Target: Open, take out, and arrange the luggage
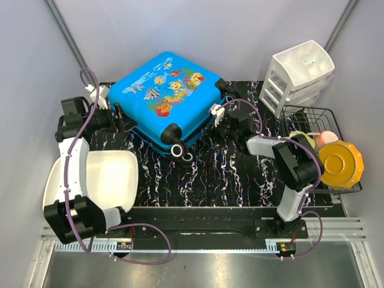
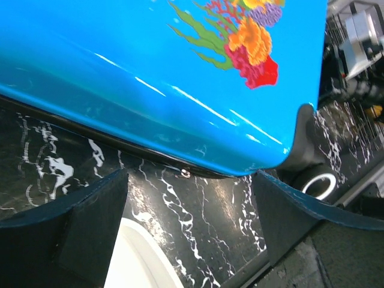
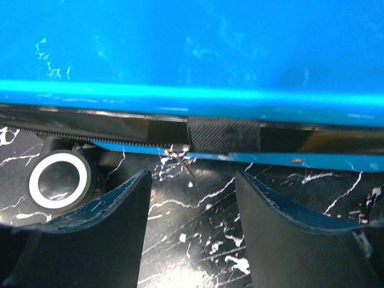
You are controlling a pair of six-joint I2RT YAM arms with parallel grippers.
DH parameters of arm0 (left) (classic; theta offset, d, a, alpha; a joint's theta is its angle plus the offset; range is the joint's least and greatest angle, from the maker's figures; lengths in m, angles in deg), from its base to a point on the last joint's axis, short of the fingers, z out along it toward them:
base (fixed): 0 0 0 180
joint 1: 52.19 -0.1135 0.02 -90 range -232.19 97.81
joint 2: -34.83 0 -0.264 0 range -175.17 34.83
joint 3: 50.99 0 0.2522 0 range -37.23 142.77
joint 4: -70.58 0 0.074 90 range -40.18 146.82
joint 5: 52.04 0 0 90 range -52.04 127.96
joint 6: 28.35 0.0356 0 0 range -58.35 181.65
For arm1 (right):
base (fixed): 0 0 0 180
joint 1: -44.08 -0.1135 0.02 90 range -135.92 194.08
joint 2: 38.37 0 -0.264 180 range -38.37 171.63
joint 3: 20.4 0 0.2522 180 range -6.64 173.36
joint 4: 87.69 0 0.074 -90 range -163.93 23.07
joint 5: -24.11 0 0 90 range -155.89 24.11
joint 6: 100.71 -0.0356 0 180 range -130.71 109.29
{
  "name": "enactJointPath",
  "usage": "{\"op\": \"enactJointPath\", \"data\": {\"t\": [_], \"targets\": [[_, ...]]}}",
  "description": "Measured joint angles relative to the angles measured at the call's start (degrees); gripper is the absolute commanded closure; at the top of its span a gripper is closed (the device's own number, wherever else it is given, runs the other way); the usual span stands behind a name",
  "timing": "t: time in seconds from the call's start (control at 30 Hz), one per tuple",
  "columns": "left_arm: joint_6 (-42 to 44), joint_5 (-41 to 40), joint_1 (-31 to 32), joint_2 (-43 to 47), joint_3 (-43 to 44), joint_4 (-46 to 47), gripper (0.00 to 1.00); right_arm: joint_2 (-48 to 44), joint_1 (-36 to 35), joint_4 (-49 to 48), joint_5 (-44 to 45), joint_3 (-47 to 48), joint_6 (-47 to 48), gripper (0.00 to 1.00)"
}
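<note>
Black fabric tab (image 3: 223, 135) on luggage (image 3: 192, 48) shows only from right wrist.

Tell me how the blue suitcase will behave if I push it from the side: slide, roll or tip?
The suitcase lies on its broad side, so tipping seems unlikely. Its wheels stick out at the end, seemingly not carrying it, so it would probably slide, not roll. The glossy hard shell likely stays stiff but slippery under fingers.

White plastic tub (image 1: 114, 174): behind left pincer (image 2: 191, 180), toward arm bases. White drawer unit (image 1: 300, 75): right of right pincer (image 3: 193, 177), farther back. Black wire basket (image 1: 309, 108): right of right pincer, holds yellow scalloped plate (image 1: 341, 163). Black marbled mat (image 1: 204, 174): beneath both pincers.
</note>
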Motion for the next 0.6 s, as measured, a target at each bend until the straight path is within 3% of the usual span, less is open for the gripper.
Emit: {"op": "enactJointPath", "data": {"t": [0.13, 0.23, 0.27, 0.47, 0.6], "targets": [[1.7, 0.2, 2.5, 2.1, -1.9, -1.6, 0.11, 1.7, 0.0, -2.8, -0.6, 1.2, -0.3, 0.45], [3.2, 0.2, 4.6, 3.3, -2.3, -2.1, 0.11, 2.3, 0.0, -4.4, -1.0, 1.8, -0.7, 0.61], [3.7, 0.2, 5.3, 3.7, -2.3, -2.2, 0.12, 2.3, 0.0, -4.8, -1.0, 1.9, -0.7, 0.71], [5.0, -0.1, 6.1, 4.2, -2.3, -3.2, 0.12, 2.0, -0.1, -5.8, -3.6, 1.1, -1.0, 1.00], [5.8, -0.7, 6.1, 4.0, -2.3, -3.3, 0.13, 0.5, 0.0, -6.4, -3.3, -1.0, -0.1, 1.00]]}}
